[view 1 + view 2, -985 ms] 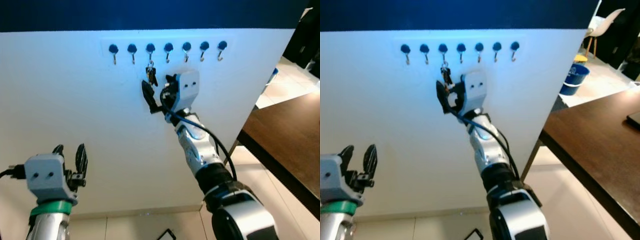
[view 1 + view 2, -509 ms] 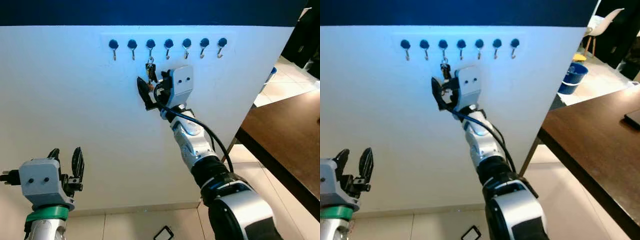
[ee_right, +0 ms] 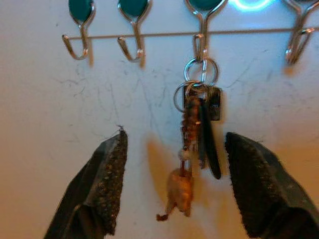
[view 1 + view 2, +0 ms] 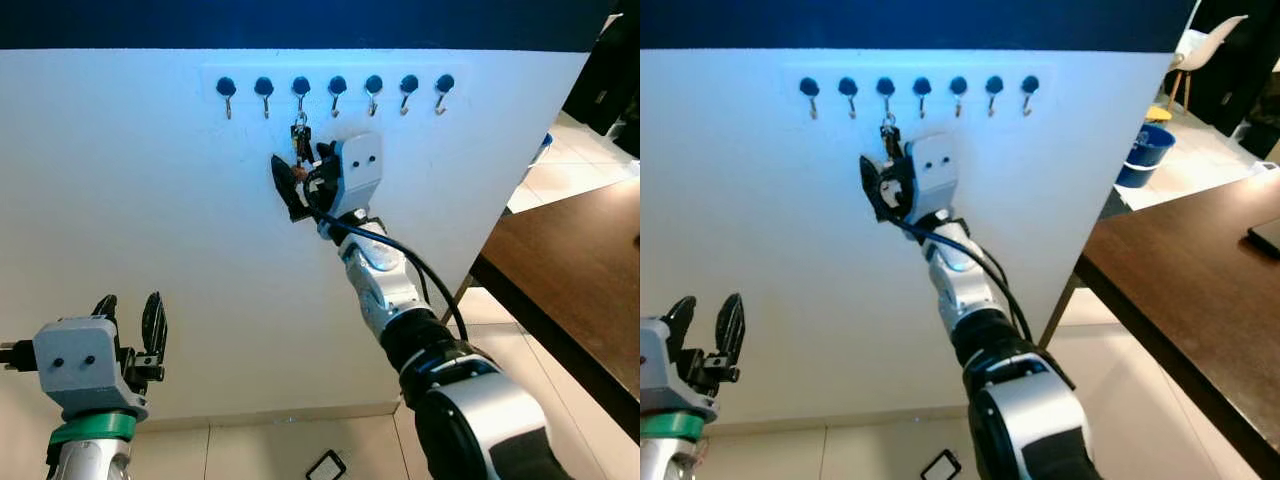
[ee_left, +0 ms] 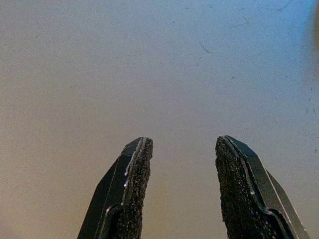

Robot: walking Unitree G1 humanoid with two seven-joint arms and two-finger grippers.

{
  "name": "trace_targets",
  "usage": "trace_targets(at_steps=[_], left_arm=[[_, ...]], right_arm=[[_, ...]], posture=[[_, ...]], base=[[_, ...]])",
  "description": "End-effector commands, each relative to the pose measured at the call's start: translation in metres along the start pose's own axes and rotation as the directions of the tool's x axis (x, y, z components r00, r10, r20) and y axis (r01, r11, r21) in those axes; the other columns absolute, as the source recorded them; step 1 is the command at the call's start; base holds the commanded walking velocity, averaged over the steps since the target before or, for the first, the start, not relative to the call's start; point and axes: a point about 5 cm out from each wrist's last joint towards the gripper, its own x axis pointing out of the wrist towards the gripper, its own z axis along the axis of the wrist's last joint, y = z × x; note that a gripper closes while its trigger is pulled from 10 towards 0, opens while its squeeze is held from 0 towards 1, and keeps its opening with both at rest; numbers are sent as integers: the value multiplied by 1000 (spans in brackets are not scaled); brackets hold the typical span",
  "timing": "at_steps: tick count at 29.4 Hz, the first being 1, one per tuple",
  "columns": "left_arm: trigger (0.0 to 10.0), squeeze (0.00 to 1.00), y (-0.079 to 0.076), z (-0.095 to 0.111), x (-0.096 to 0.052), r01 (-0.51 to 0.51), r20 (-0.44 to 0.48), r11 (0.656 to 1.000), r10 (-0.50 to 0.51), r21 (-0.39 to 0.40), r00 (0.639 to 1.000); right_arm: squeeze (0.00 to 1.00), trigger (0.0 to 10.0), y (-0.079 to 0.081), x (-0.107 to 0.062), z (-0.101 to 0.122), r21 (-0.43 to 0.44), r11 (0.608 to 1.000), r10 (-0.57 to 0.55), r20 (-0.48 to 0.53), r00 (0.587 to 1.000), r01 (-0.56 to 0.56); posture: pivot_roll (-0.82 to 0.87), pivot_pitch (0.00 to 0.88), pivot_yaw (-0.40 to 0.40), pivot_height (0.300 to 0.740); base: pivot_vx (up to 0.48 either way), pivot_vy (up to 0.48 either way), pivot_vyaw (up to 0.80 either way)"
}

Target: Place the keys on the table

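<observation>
We are holding our left gripper low below the hook rail, fingers parted. The keys are hanging from the 3rd of 7 hooks. Our right gripper is reaching just beneath the rail, jaws spread around the keys, not touching.

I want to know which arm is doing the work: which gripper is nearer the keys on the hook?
The right gripper: it is raised to the wall with its open fingers either side of the hanging keys. The left gripper is open, low and far off to the left.
</observation>
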Motion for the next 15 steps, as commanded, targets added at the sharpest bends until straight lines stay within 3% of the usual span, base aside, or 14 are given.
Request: trace_targets(at_steps=[1, 2, 15], left_arm=[[10000, 0, 3, 0, -4, -17, -3, 1000, 17, -1, 1000], [10000, 0, 3, 0, -3, -17, -3, 1000, 17, -1, 1000], [10000, 0, -1, 0, -4, 6, 1, 1000, -6, -21, 1000]], right_arm=[[0, 863, 8, 4, 2, 0, 999, 32, -4, 999, -32], [0, 0, 8, 4, 2, 1, 1000, 31, -4, 1000, -31], [0, 0, 3, 5, 4, 7, 1000, 19, 11, 1000, -19]], posture=[[-89, 135, 54, 740], [-90, 139, 53, 740], [-99, 141, 60, 740]], base=[[0, 0, 0], [0, 0, 0], [0, 0, 0]])
